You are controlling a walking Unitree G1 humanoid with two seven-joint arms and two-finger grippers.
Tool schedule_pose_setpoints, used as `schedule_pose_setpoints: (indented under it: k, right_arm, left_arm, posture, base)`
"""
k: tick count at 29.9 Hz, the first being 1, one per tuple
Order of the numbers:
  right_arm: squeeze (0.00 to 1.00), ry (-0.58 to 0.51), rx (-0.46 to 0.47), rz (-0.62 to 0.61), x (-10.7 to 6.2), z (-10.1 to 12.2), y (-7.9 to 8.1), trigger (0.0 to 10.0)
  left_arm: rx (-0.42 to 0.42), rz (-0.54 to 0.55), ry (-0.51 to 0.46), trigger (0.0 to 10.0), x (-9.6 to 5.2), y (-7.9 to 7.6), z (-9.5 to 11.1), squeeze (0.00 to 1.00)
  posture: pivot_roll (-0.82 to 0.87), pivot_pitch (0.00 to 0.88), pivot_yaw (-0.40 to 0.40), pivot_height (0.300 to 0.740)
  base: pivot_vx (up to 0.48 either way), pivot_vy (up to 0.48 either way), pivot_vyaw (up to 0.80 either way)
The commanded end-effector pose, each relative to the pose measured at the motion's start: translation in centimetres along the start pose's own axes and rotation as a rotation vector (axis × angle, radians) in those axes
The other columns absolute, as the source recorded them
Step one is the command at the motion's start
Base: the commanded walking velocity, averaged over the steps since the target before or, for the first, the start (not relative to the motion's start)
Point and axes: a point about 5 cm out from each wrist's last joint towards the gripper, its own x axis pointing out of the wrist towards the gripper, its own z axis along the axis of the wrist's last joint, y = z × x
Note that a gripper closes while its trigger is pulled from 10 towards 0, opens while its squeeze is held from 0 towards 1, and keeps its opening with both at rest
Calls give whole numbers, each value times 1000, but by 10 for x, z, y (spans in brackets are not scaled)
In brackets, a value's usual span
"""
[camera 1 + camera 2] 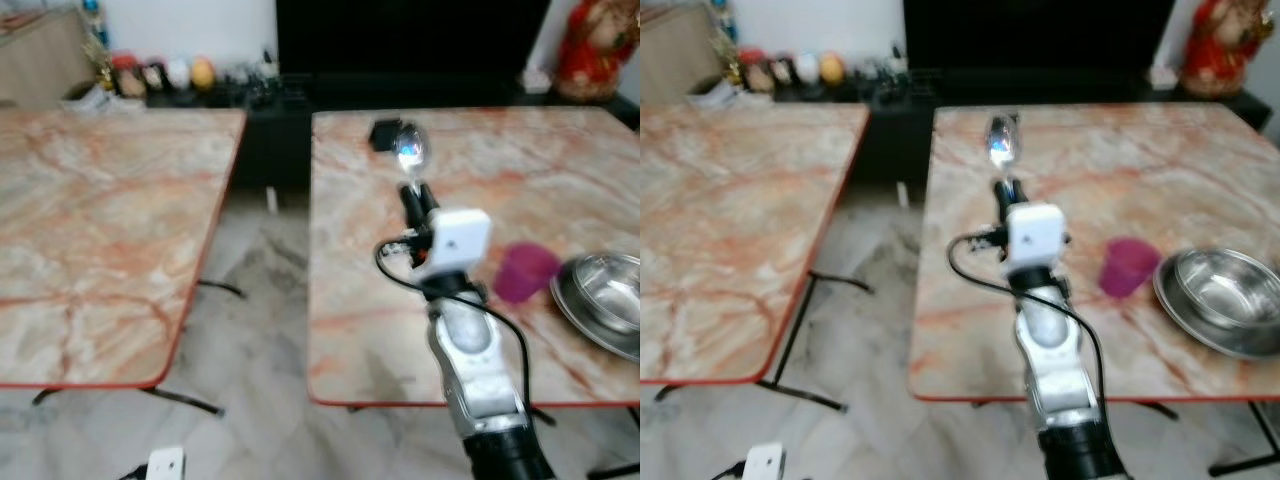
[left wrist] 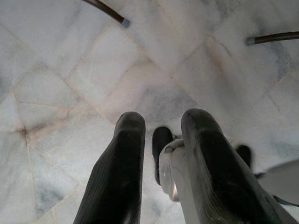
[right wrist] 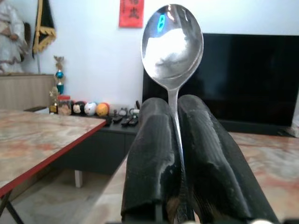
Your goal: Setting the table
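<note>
My right gripper (image 1: 417, 192) reaches out over the right marble table (image 1: 350, 330), shut on the handle of a shiny metal spoon (image 3: 172, 44) whose bowl stands up beyond the fingertips (image 3: 156, 109). The spoon (image 1: 411, 148) hangs above the table's left part. A purple cup (image 1: 524, 272) stands to the right of the arm, next to a steel bowl (image 1: 603, 296) near the right edge. My left gripper (image 2: 161, 122) hangs low over the tiled floor, fingers a little apart with nothing between them.
A second marble table (image 1: 100, 230) stands to the left, with a floor gap (image 1: 250, 330) between the two. A dark cabinet and TV (image 1: 410, 40) line the far wall, with small ornaments (image 1: 160, 72) on a low shelf. A red figure (image 1: 598, 40) sits far right.
</note>
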Motion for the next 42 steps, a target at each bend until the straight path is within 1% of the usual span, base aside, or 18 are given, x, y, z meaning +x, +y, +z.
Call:
schedule_pose_setpoints:
  k: [1,11,21,35,42]
  right_arm:
    - [0,-25,-11,-23,3,8,-8,10000]
    - [0,-32,-18,-33,5,11,-12,10000]
    - [0,-28,-34,-59,3,13,-20,10000]
    - [0,-22,-60,-97,1,15,-31,10000]
    - [0,-2,-96,-130,0,15,-43,10000]
  left_arm:
    - [9,-3,13,10000,0,-1,-2,0]
    - [3,-4,3,10000,1,-4,0,0]
    - [-3,12,-16,10000,1,2,4,0]
    - [1,11,-29,10000,1,3,7,0]
    - [-5,18,-35,10000,1,3,8,0]
  posture:
    - [-130,0,58,740]
    - [-129,0,57,740]
    - [-133,0,62,740]
    - [-133,0,65,740]
    - [-134,0,63,740]
  base:
    - [0,-416,0]
    - [0,-418,0]
    - [0,-420,0]
    - [0,-420,0]
    - [0,-78,0]
